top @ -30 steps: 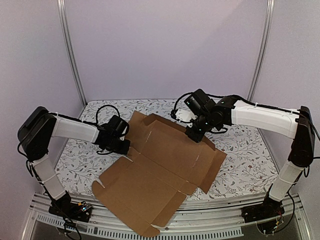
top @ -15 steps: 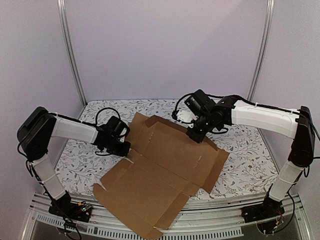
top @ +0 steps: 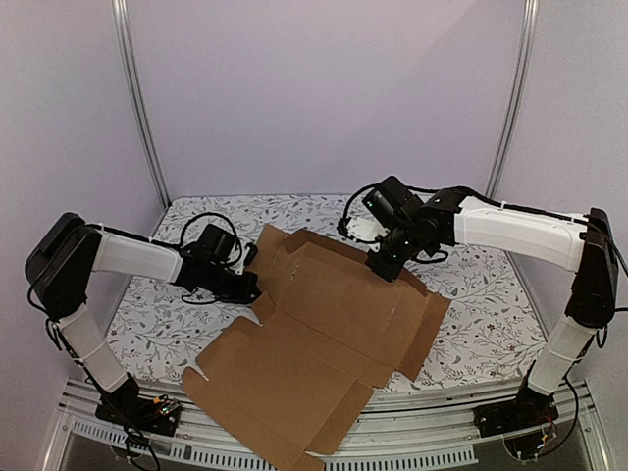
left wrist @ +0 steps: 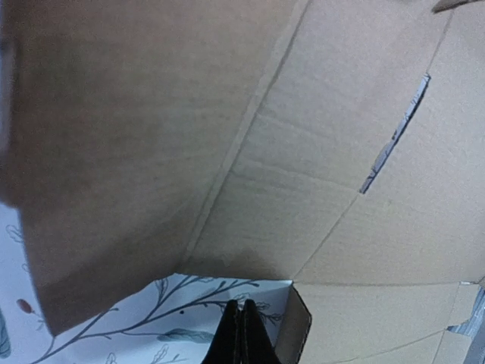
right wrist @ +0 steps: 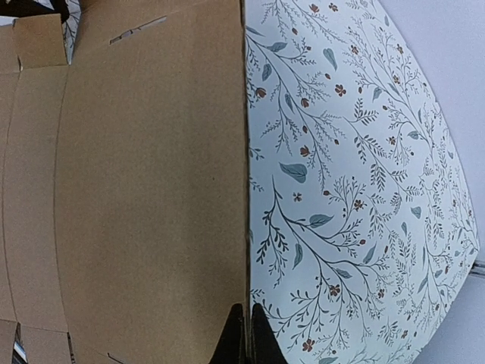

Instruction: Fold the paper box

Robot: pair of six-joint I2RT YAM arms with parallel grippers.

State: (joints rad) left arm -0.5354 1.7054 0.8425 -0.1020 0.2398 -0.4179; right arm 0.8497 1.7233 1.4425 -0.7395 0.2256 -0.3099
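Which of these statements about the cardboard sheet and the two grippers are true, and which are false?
1. The paper box is an unfolded sheet, not yet a box. True.
2. The right gripper sits at the sheet's edge with its fingers together. True.
3. The left gripper is spread wide open. False: its fingers are closed together.
4. The tablecloth is plain white. False: it has a floral print.

Floral-print table cover [top: 491, 314], pale lilac walls [top: 324, 98] behind
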